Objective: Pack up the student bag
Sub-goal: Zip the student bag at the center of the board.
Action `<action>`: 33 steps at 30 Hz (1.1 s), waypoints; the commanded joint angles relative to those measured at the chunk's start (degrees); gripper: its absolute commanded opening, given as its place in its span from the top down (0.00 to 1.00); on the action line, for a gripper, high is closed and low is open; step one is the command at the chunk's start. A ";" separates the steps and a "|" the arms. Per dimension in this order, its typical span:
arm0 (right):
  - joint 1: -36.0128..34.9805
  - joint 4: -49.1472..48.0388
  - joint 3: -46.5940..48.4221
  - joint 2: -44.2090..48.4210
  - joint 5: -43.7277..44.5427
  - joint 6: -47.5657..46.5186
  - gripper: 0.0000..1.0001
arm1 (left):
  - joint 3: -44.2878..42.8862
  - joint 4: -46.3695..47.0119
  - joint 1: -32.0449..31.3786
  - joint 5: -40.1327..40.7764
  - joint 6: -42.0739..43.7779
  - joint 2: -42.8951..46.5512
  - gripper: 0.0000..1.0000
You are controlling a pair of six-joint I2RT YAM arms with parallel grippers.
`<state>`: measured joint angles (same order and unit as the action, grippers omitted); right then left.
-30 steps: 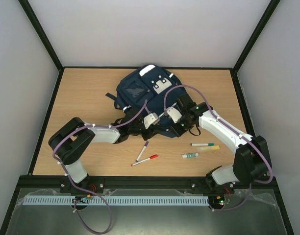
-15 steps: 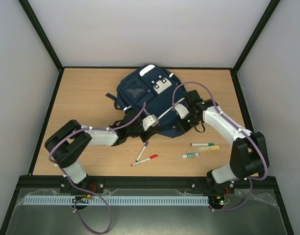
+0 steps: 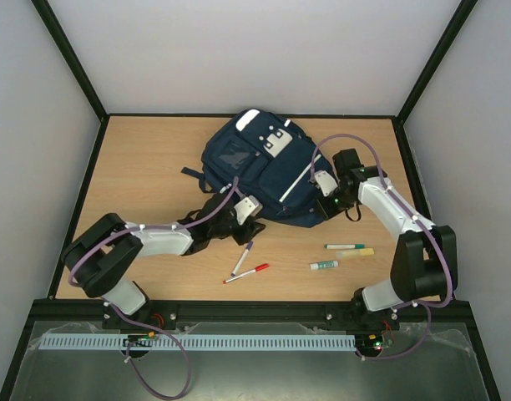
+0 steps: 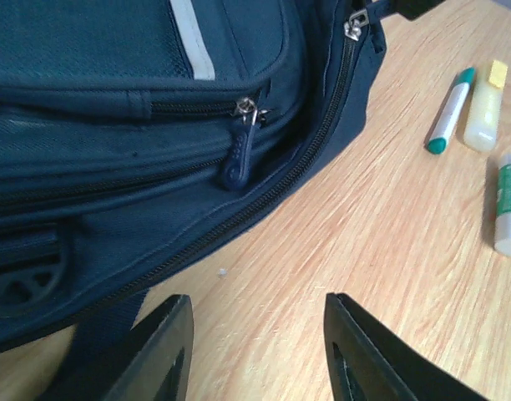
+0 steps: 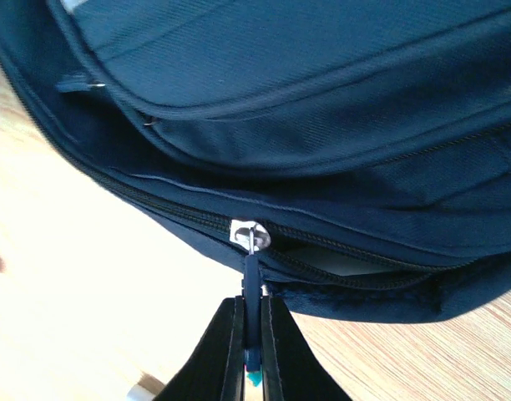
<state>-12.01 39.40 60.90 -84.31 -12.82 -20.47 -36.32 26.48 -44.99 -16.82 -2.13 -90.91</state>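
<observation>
- Wooden table (image 3: 147, 167), boxed in by white walls, bears the student bag (image 3: 255, 175), which lies flat at the far middle.
- Right gripper (image 5: 251, 305) is pinched closed on the zipper pull (image 5: 252, 271) of the main compartment. Just behind the slider a pale slit shows.
- Over the last second that arm has swung out toward the bag's right side, taking the pull along, and the bag has turned a little with it.
- Left gripper (image 4: 257, 302) has backed off the bag's near edge. Its jaws stand apart over bare wood, holding nothing.
- The compartment seems to be coming unzipped, while the green pen (image 3: 345, 246), glue stick (image 3: 324, 265) and red marker (image 3: 247, 273) lie outside, not yet packed.
</observation>
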 commanded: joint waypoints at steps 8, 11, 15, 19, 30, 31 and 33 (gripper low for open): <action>-3.88 5.25 -0.54 6.35 -8.64 -2.06 0.99 | -6.41 2.83 -4.79 2.55 6.85 -1.54 0.45; -4.31 5.81 -0.33 6.80 -9.49 -1.77 0.99 | -9.75 3.31 -4.96 1.24 8.00 -4.80 0.45; -4.32 6.28 -0.47 6.93 -10.09 -1.57 0.99 | -15.25 1.52 -6.45 1.58 11.09 -9.81 0.44; -4.34 6.80 -0.56 7.06 -10.86 -1.37 0.99 | -17.91 0.47 -6.97 1.83 12.37 -13.12 0.47; -4.05 7.87 -0.99 5.75 -10.58 -1.03 0.99 | -19.08 0.69 -7.03 2.05 12.68 -16.80 0.80; -3.57 7.70 -1.00 5.42 -10.36 -1.14 0.99 | -18.94 0.37 -6.96 2.13 12.79 -16.71 0.82; -2.47 7.37 -1.00 4.73 -9.67 -1.18 0.99 | -18.58 -0.40 -6.92 2.21 12.88 -16.37 0.86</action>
<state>-15.73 43.24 60.29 -78.87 -20.97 -21.63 -54.43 26.79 -51.83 -14.90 9.98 -106.94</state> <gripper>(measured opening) 0.026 0.169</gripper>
